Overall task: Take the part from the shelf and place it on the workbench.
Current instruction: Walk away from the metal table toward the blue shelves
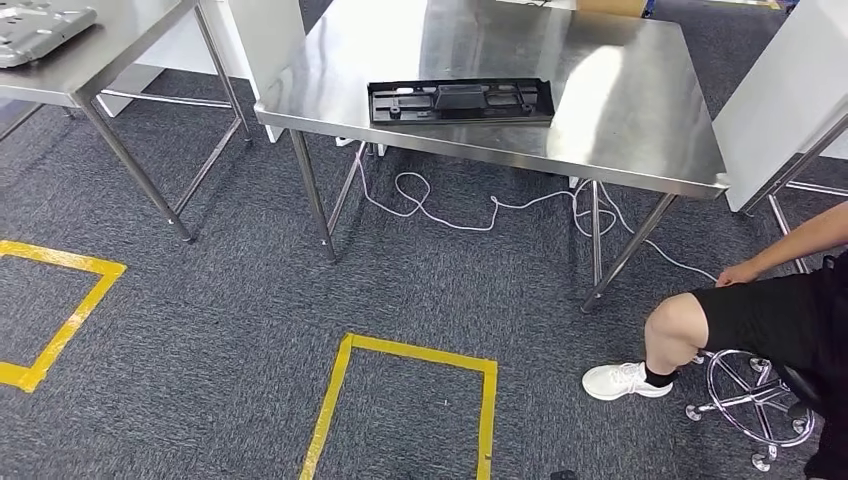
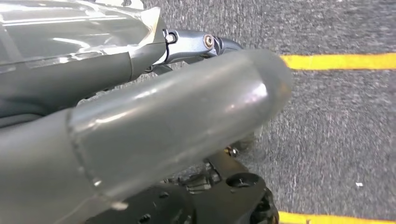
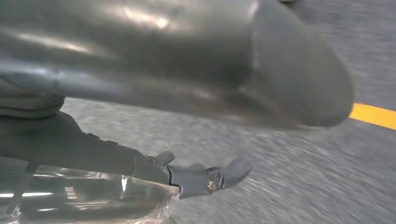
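A flat black plastic part lies on the steel workbench, close to its near edge and left of centre. My left hand hangs over the grey carpet, thumb and fingers stretched out, with nothing in it. My right hand also hangs above the carpet, its fingers extended and apart, holding nothing. That view is blurred.
A second steel table at the far left carries a grey moulded part. A person sits on a wheeled stool at the right. A white cable trails under the workbench. Yellow tape squares mark the carpet.
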`<action>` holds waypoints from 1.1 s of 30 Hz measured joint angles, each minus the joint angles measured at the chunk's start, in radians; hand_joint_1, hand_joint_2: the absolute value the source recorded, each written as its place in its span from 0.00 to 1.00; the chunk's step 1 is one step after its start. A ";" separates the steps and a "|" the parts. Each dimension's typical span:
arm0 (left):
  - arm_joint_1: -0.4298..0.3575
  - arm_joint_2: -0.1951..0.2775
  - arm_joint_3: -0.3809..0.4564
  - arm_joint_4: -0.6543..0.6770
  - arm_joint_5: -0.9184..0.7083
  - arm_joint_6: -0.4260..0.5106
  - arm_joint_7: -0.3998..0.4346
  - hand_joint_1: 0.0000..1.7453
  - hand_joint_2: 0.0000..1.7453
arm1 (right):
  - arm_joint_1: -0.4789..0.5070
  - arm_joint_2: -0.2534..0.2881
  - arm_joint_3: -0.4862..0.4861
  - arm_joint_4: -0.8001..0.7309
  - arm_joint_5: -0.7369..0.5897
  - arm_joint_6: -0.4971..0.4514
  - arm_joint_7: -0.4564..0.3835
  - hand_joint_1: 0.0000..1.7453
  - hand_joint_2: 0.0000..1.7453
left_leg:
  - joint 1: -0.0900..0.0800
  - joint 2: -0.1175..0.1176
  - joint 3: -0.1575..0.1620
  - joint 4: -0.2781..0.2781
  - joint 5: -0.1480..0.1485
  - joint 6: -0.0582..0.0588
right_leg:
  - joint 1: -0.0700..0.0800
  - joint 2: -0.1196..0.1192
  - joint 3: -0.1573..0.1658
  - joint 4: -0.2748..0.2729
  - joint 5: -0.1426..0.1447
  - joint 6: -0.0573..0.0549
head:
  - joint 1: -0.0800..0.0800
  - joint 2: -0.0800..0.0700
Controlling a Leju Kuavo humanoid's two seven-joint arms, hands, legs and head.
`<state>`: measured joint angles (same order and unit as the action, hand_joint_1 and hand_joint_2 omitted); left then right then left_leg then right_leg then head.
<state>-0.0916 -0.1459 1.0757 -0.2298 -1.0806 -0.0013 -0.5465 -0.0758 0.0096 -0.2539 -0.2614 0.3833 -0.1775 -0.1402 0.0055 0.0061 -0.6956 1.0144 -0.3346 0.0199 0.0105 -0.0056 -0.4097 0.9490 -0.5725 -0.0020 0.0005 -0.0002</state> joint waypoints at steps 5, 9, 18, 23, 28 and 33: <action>0.001 0.009 -0.005 0.002 -0.009 0.000 0.009 0.00 0.00 | 0.015 0.007 0.011 0.030 0.042 0.020 0.055 0.00 0.00 | 0.008 -0.004 -0.046 0.226 -0.231 -0.028 | -0.012 -0.006 -0.064 -0.001 0.071 -0.031 | -0.007 0.000; -0.002 0.013 -0.005 0.003 -0.009 0.000 0.011 0.00 0.00 | 0.018 0.008 0.021 0.042 0.063 0.021 0.069 0.00 0.00 | 0.014 -0.004 0.037 0.274 -0.181 -0.036 | -0.012 -0.008 -0.123 0.011 0.116 -0.020 | -0.008 0.000; -0.012 0.014 -0.019 0.008 -0.014 0.006 0.010 0.00 0.00 | 0.018 0.005 0.032 0.051 0.076 0.012 0.072 0.00 0.00 | 0.014 -0.002 0.206 -0.036 -0.186 0.022 | -0.007 -0.005 -0.228 0.127 0.079 0.012 | 0.000 0.000; -0.011 0.014 -0.025 0.009 -0.021 0.013 0.011 0.00 0.00 | 0.022 0.006 0.032 0.055 0.075 0.012 0.073 0.00 0.00 | 0.010 0.005 0.135 -0.034 -0.130 0.025 | -0.021 -0.002 -0.256 0.342 0.016 0.037 | 0.003 0.000; -0.011 0.013 -0.029 0.009 -0.022 0.018 0.016 0.00 0.00 | 0.014 0.008 0.032 0.056 0.075 0.008 0.083 0.00 0.00 | 0.002 0.026 0.119 -0.026 -0.098 0.002 | -0.013 -0.040 -0.024 0.021 0.039 0.039 | 0.009 0.000; -0.011 0.015 -0.029 0.010 -0.021 0.023 0.019 0.00 0.00 | 0.019 0.012 0.032 0.060 0.078 0.003 0.091 0.00 0.00 | 0.011 0.023 0.087 0.055 -0.163 -0.021 | -0.027 -0.013 -0.034 -0.006 0.048 -0.010 | 0.008 0.000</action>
<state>-0.1027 -0.1310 1.0469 -0.2199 -1.1021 0.0219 -0.5280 -0.0567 0.0217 -0.2218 -0.2018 0.4616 -0.1744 -0.0487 0.0169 0.0295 -0.6084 1.0698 -0.4979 -0.0013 -0.0165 -0.0189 -0.4434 0.9429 -0.5241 -0.0121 0.0084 -0.0004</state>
